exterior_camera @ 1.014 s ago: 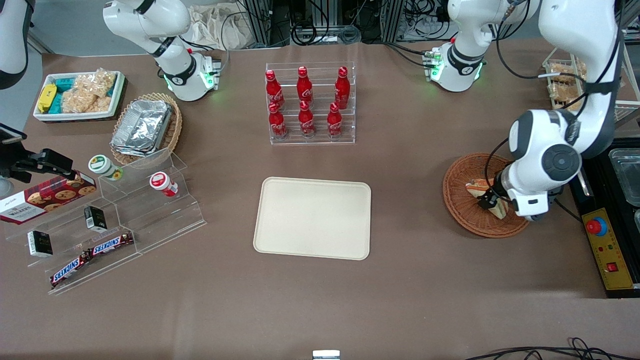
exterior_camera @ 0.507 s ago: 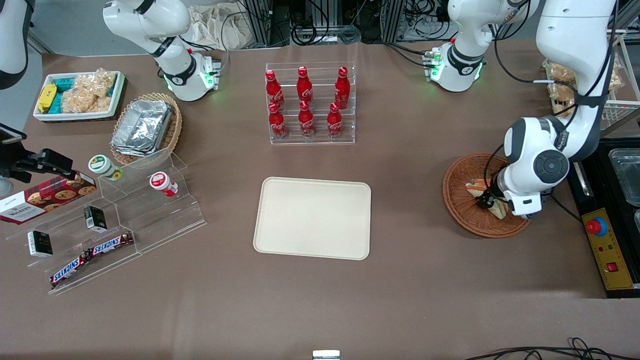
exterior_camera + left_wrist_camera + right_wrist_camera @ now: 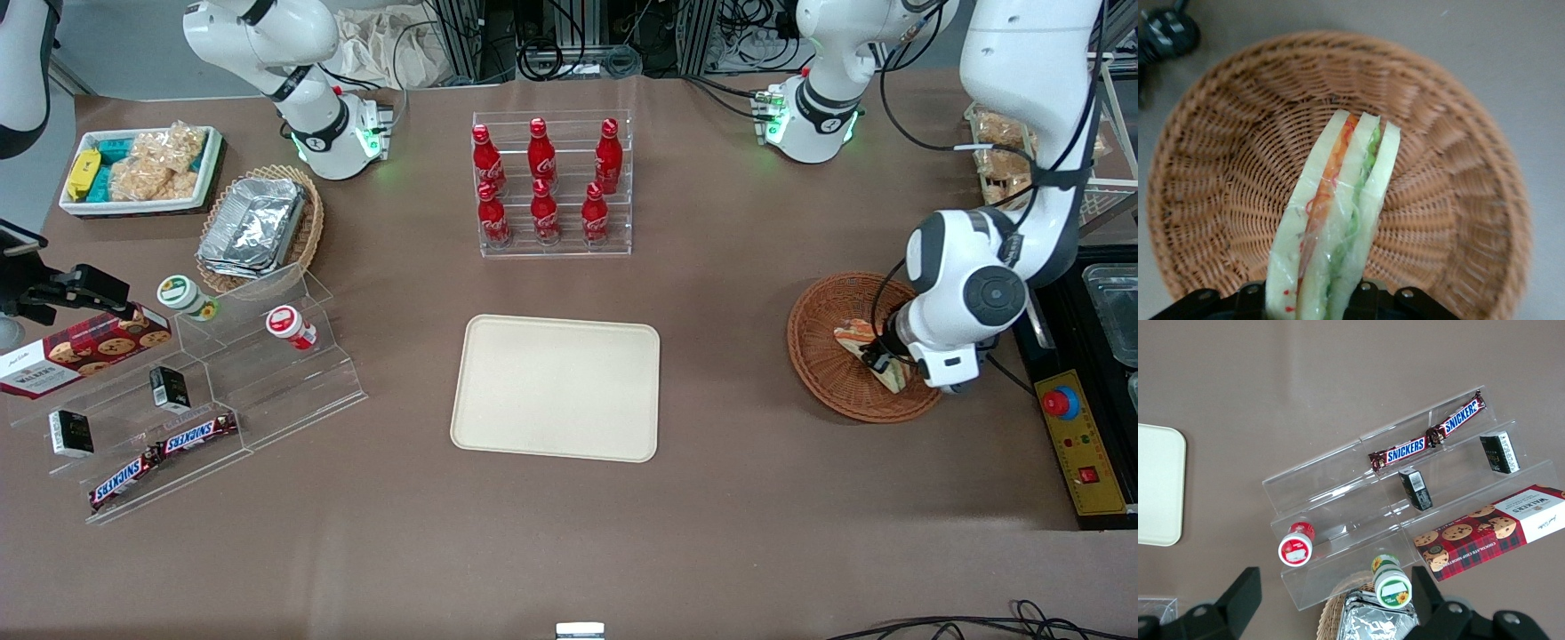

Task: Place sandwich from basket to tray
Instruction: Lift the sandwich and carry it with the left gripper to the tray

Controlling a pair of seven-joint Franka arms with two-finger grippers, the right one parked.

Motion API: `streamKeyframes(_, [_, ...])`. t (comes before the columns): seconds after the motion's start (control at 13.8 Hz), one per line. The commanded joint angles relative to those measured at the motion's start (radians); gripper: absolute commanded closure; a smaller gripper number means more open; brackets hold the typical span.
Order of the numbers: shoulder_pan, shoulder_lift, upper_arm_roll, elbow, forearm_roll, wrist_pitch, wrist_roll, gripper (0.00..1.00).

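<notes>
The tray (image 3: pixel 556 388) is seen bare, well apart toward the parked arm's end; the basket (image 3: pixel 827 373) is under the gripper (image 3: pixel 878 357); the sandwich (image 3: pixel 1338 220) is pinched upright between the fingers, long axis pointing away from the wrist, barely lifted it seems.

Left arm reaches down at the right edge of the front view, forearm running from the top of the frame to a bent wrist at mid-height. Wrist housing faces the camera, hand pointing down toward the table. Left gripper (image 3: pixel 880 360) sits low, just under the wrist joint, fingers closed on the sandwich (image 3: pixel 1338 220) held edge-up between them. Fingertips are mostly hidden in the wrist view, so grip depth is unclear, probably near the wedge's wide end.
</notes>
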Motion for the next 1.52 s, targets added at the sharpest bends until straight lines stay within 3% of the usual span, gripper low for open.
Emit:
streamKeyframes(0.0, [-0.049,-0.112,-0.076,0.090,-0.022,-0.172,0.060,1.00])
streamKeyframes(0.22, [-0.068,-0.077,-0.268,0.163,-0.043,-0.177,0.114,1.00])
streamKeyframes(0.51, [-0.080,0.073,-0.489,0.192,0.053,0.025,0.221,1.00])
streamKeyframes(0.8, [-0.146,0.268,-0.499,0.207,0.246,0.318,0.228,1.00])
streamKeyframes(1.01, [-0.155,0.378,-0.497,0.292,0.285,0.351,0.217,0.98])
streamKeyframes(1.16, [-0.174,0.417,-0.491,0.332,0.295,0.351,0.151,0.70])
streamKeyframes(1.23, [-0.172,0.425,-0.491,0.345,0.323,0.351,0.124,0.35])
streamKeyframes(1.3, [-0.172,0.425,-0.490,0.349,0.348,0.351,0.107,0.15])
streamKeyframes(1.38, [-0.171,0.423,-0.490,0.352,0.351,0.351,0.076,0.01])
streamKeyframes(1.45, [-0.169,0.415,-0.491,0.353,0.354,0.349,0.035,0.01])
